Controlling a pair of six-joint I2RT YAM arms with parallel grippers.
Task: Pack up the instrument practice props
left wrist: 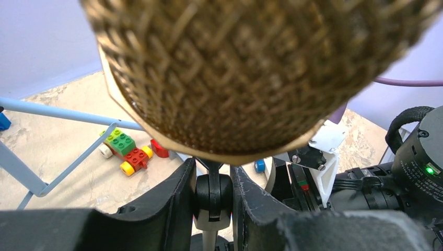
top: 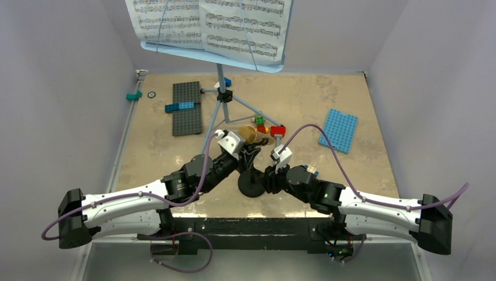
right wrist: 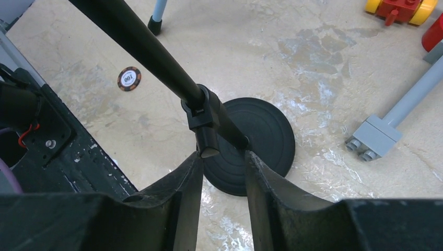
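Observation:
The black mic stand has its round base (top: 252, 186) on the table between my arms, with the gold-brown microphone (top: 251, 134) on top. My left gripper (top: 248, 153) is shut on the stand's black swivel joint (left wrist: 211, 191), just under the gold mesh head (left wrist: 235, 68). My right gripper (top: 267, 174) is part open low on the pole (right wrist: 156, 57), its fingertips (right wrist: 194, 166) against the clamp just above the base (right wrist: 266, 141). The light-blue music stand (top: 221, 96) stands at the back, and sheet-music pages (top: 210, 26) rest on its tray.
A grey baseplate (top: 187, 108) with blue bricks lies back left, and a blue baseplate (top: 338, 130) lies right. Coloured bricks (top: 268, 126) and a toy car (left wrist: 125, 149) lie by the tripod legs. A chip (right wrist: 129, 78) and a grey brick (right wrist: 373, 137) lie near the base.

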